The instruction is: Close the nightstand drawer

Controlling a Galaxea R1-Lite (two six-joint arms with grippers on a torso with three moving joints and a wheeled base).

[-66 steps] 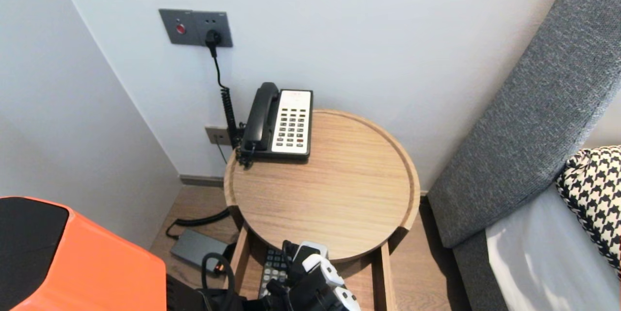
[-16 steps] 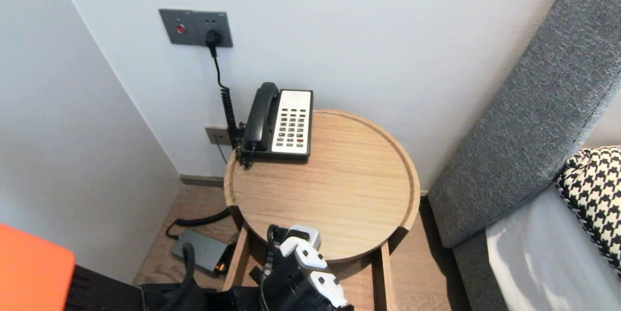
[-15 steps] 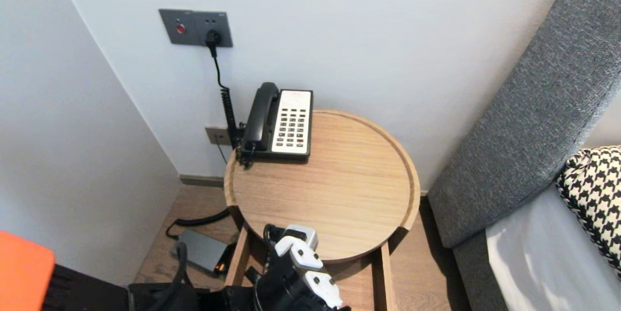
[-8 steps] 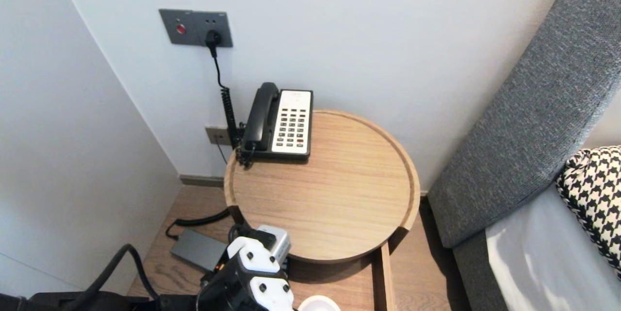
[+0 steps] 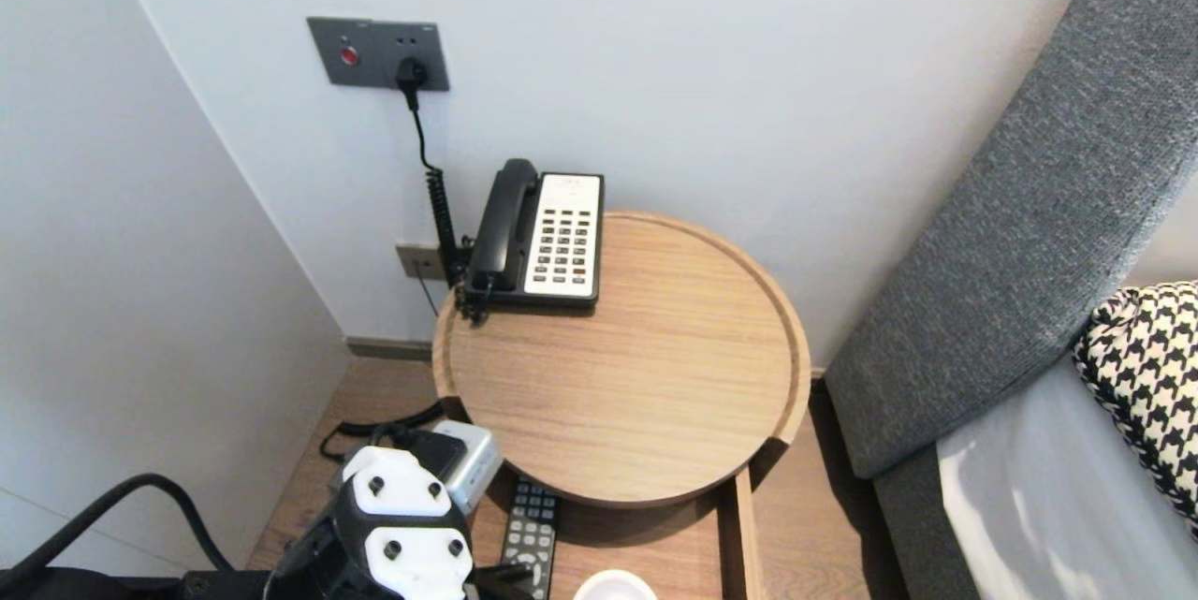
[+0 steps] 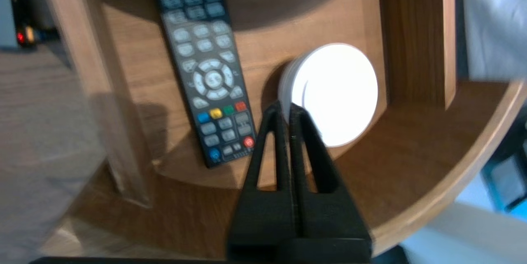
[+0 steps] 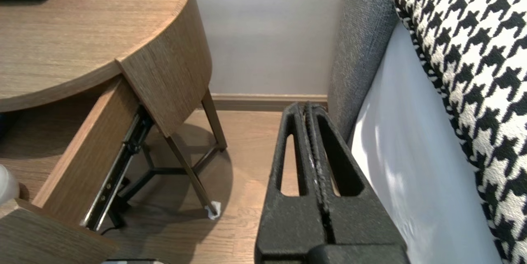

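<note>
left claw (image 6: 285,109): shut, fingers pressed flat together, nothing held; tips above the near edge of the white disc (image 6: 333,87), over the open drawer (image 6: 465,161).
change: wide open a second ago, now closed on air; swung toward the robot's left in the head view, still covering the drawer's left side.
meaning: no grip taken; remote (image 6: 206,70) lying loose, clear of the fingers, plain to see from above.
remote: flat on the drawer floor, buttons up, long axis running in under the round top; far end in that top's shadow; just beside the white disc, contact not discernible.
white disc: on the drawer floor, between the remote and the drawer's side wall.
drawer: pulled out, curved front nearest the wrist.
in the way: overhang of the surface (image 5: 636,375) above the remote's far end; wooden upright (image 6: 78,58) close along the remote's other side; white disc crowding the inner side.
right claw (image 7: 306,109): shut, empty, parked over the floor (image 7: 247,153) between the table and the bed (image 7: 411,173).
farther: telephone (image 5: 543,235) at the surface's back edge; coiled cord (image 5: 440,207) rising to the wall socket (image 5: 379,52); grey headboard (image 5: 1011,235) and houndstooth pillow (image 5: 1142,375) off to the right.
</note>
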